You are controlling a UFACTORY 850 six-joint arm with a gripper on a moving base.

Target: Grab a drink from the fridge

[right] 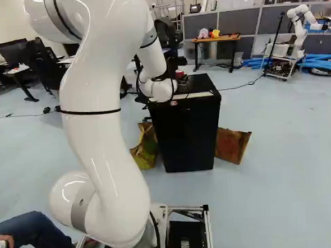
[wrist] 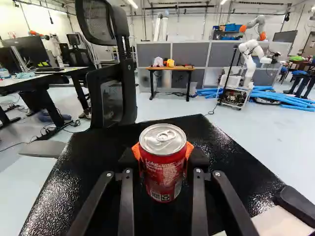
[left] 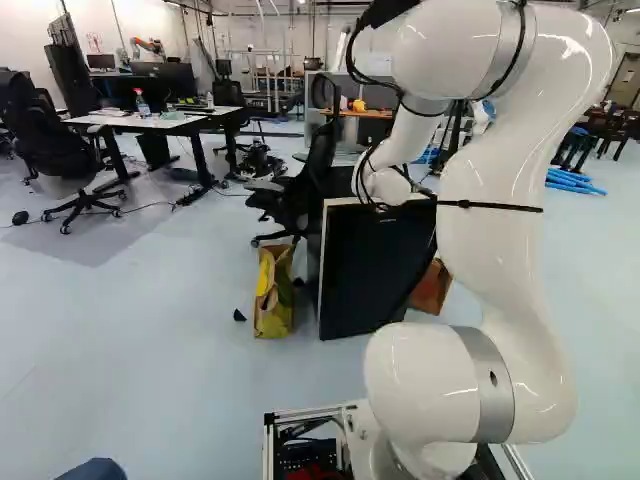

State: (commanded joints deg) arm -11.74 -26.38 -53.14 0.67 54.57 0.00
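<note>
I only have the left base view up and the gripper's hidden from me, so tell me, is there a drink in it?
Observer: Yes, the wrist view shows the gripper closed on a red can, an orange pad at either side.
Operator: Which way up is the can?
Observer: Upright, its silver lid uppermost.
Operator: And what's below it?
Observer: The fridge's black top; I can't tell whether the can touches it.

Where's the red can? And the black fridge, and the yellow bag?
Red can [wrist: 163, 172]: wrist view, on its printed side.
Black fridge [right: 187, 136]: right base view, on its upright face.
Yellow bag [left: 273, 312]: left base view, on its lower front.
</note>
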